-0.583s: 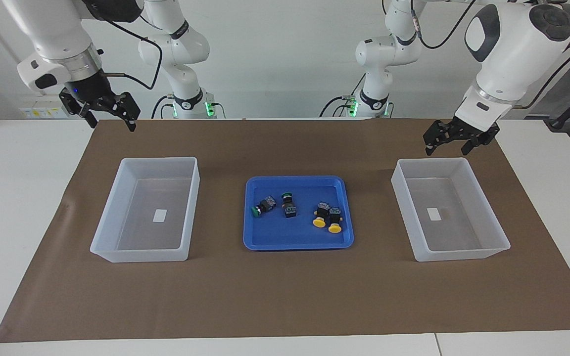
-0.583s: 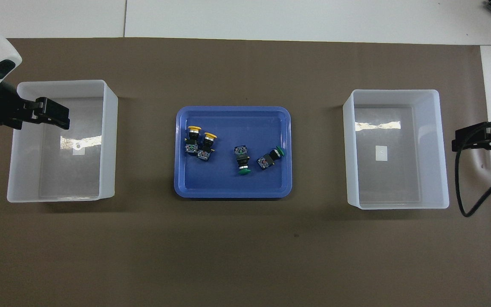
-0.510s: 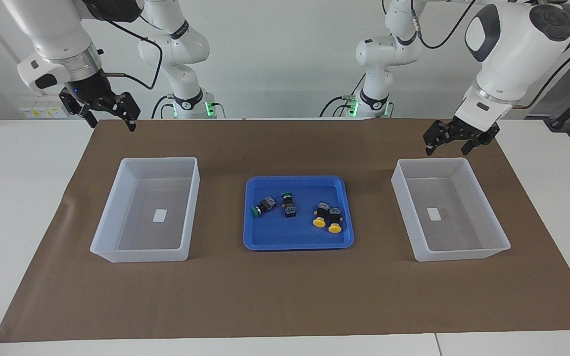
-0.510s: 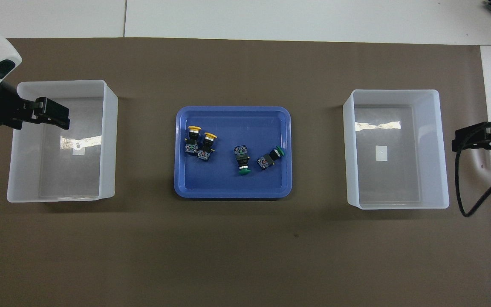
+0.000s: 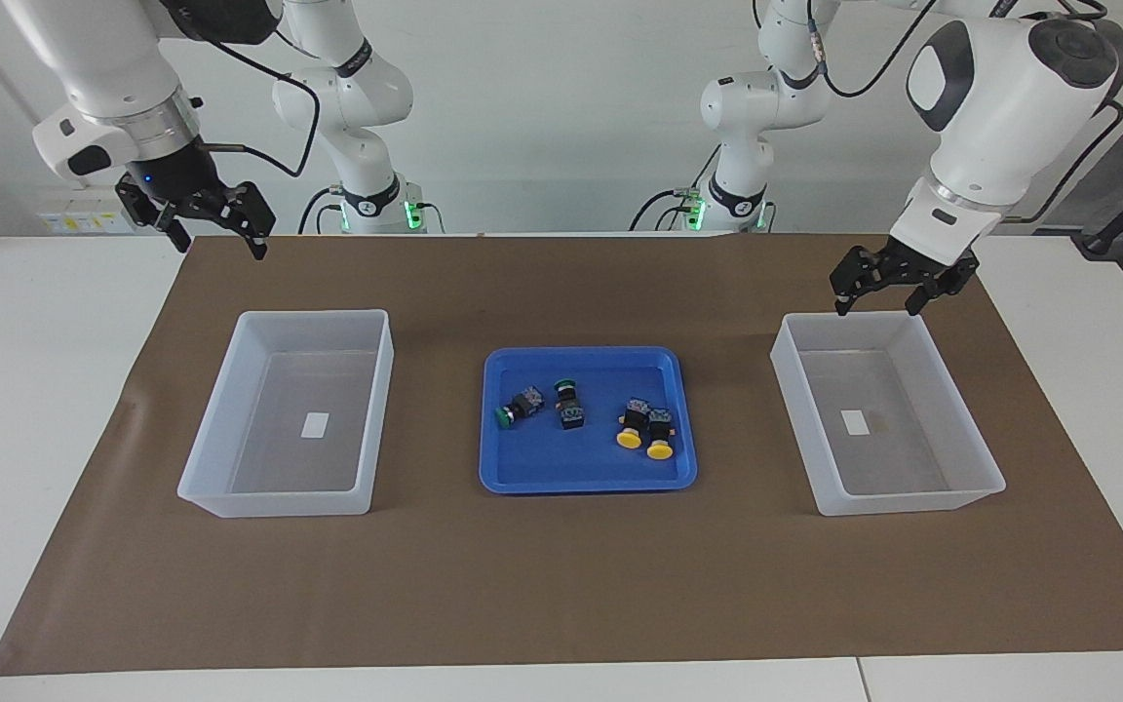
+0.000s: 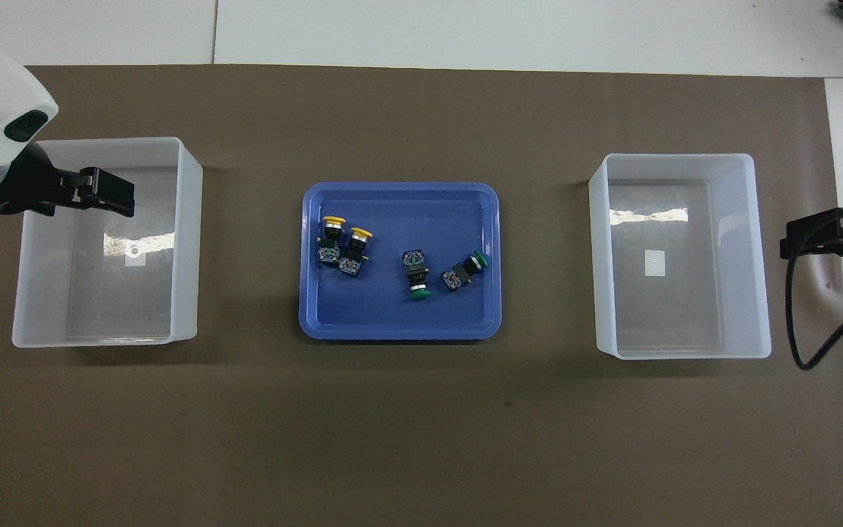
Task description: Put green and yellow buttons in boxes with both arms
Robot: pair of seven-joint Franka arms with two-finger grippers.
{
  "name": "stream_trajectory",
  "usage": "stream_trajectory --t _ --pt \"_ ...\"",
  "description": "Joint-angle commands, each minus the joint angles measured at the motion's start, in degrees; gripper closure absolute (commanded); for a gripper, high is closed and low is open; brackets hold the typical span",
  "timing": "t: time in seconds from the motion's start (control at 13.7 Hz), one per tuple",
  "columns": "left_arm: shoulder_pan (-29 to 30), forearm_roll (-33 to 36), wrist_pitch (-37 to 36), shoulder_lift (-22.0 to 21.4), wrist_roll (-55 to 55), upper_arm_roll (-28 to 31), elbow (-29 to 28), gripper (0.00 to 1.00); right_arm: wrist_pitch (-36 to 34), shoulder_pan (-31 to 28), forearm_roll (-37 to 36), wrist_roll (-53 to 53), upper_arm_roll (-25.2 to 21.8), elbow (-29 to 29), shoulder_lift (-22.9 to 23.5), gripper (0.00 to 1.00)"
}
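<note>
Two yellow buttons [image 5: 644, 443] [image 6: 347, 228] lie side by side in the blue tray [image 5: 581, 485] [image 6: 399, 333]. Two green buttons [image 5: 505, 417] [image 5: 564, 386] lie beside them, toward the right arm's end [image 6: 418, 294] [image 6: 480, 258]. One empty translucent box [image 5: 795, 390] [image 6: 186, 241] stands at the left arm's end, the other [image 5: 220, 429] [image 6: 601, 249] at the right arm's end. My left gripper [image 5: 875, 306] [image 6: 110, 199] is open and empty, in the air over its box. My right gripper [image 5: 220, 246] [image 6: 795, 245] is open and empty, held high over the mat beside its box.
A brown mat [image 5: 561, 585] [image 6: 421, 439] covers the table under the tray and both boxes. A black cable [image 6: 795, 322] hangs from the right arm next to its box.
My left gripper has moved a little lower and toward the tray over its box. My right gripper has hardly moved. The buttons lie as before.
</note>
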Motion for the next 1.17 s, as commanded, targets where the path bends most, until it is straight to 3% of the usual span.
stream_trajectory --t 0.0,0.22,0.51,0.8,1.09 --pt "-3.11 -0.14 6.36 -2.75 -0.85 0.44 -6.63 0.00 0.19 -0.52 1.07 -1.56 -0.12 -1.57 -1.23 0.00" --pt "-6.19 -0.32 14.78 -1.43 -6.99 0.36 -11.35 0.00 4.47 -0.07 0.63 2.54 -0.03 -3.41 -1.15 0.00" --pt "-9.71 -0.32 26.74 0.06 -11.67 0.36 -18.48 0.00 12.38 5.36 1.59 24.13 0.32 -8.24 -0.10 0.00" --pt "-12.44 -0.40 36.24 1.02 -12.10 0.36 -24.20 0.00 19.85 11.25 6.08 41.90 0.32 -8.16 7.18 0.00" --pt "-17.27 -0.40 45.47 8.57 -20.36 0.44 -23.94 0.00 31.36 18.90 6.25 61.23 0.41 -8.16 15.79 0.00"
